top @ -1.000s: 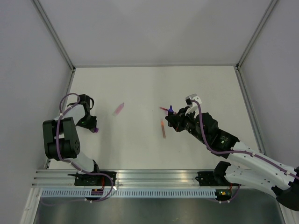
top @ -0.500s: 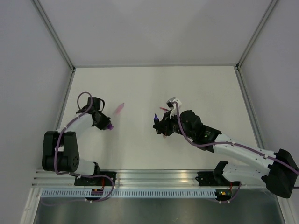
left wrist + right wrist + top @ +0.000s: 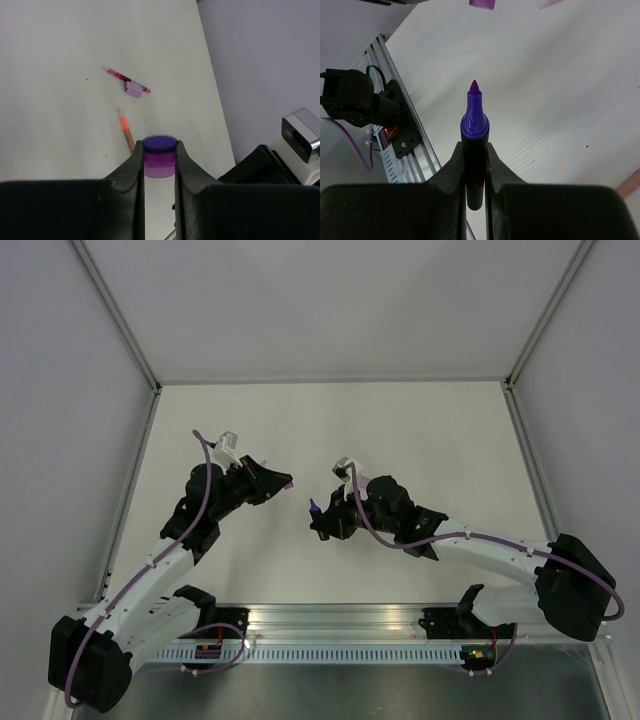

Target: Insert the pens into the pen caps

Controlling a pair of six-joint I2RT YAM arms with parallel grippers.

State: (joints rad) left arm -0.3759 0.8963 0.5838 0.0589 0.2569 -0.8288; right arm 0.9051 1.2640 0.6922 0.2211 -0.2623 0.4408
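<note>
My left gripper (image 3: 282, 483) is shut on a small purple pen cap (image 3: 289, 483), its open end pointing away in the left wrist view (image 3: 159, 154), pinched between the fingertips (image 3: 137, 160). My right gripper (image 3: 324, 517) is shut on the black pen with the purple tip (image 3: 315, 508); the tip sticks out past the fingers in the right wrist view (image 3: 473, 117). Cap and tip face each other with a small gap. An orange pen (image 3: 125, 131) and a pink pen (image 3: 125, 80) with a pale pink cap (image 3: 133, 89) lie on the table beyond.
Grey walls enclose the white table (image 3: 420, 430). The aluminium rail (image 3: 330, 620) and the left arm's base (image 3: 355, 100) sit at the near edge. A pale pink piece (image 3: 549, 2) shows at the top edge of the right wrist view.
Both arms have swung toward the table's middle: the left gripper carried the purple cap right, the right gripper carried the pen left, so they now nearly meet.
</note>
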